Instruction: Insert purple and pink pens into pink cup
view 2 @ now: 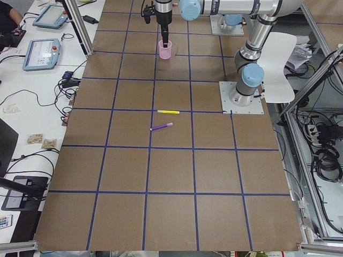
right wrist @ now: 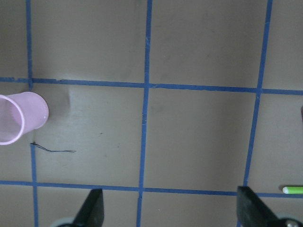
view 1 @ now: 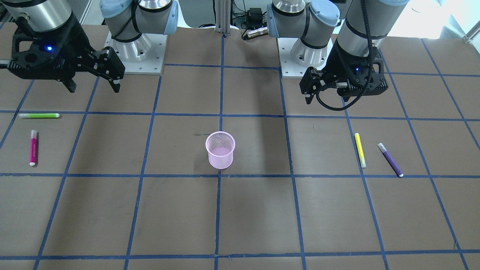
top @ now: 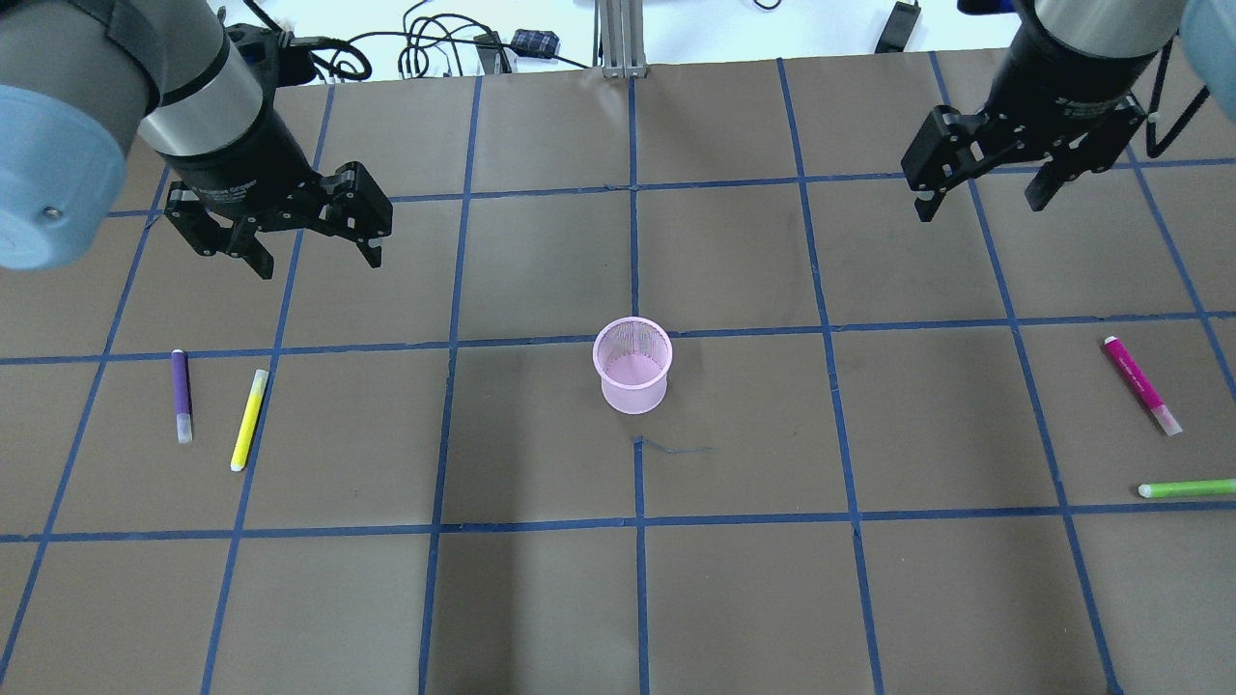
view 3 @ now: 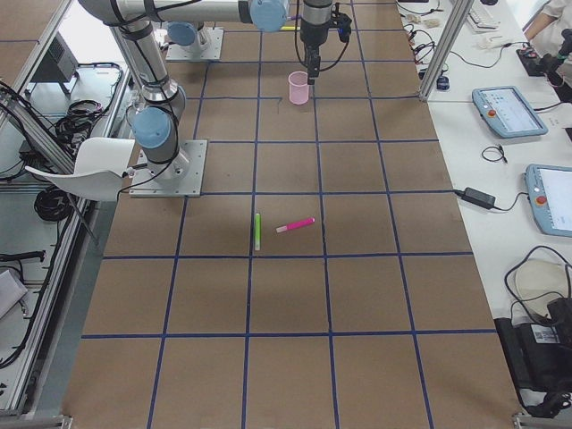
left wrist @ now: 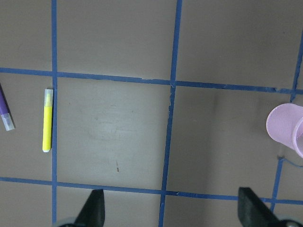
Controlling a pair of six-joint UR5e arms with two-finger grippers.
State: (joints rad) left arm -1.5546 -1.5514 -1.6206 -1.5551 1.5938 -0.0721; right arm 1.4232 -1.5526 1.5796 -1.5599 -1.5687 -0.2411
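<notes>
Your cup point(top: 632, 365) stands upright and empty at mid-surface point(top: 734, 579), which I judge puts it in reach of both arms. The purple pen point(top: 181, 394) lies flat well to its left, beside a yellow pen point(top: 248, 419). The pink pen point(top: 1141, 384) lies well to its right, near a green pen point(top: 1186, 488). The left pincer point(top: 319, 263) and right pincer point(top: 980, 208) hover spread wide and empty, one to each side of the cup; neither pen is taken.

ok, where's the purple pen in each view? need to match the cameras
Front-facing: purple pen on the right, beside the yellow pen.
Overhead: purple pen on the left, beside the yellow one.
Exterior left: purple pen mid-table, just nearer than the yellow one.
Exterior right: cannot make it out.
Left wrist: purple pen cut off at the left edge.
Right wrist: not in it.
Shared landmark: pink cup, seen in all six.
</notes>
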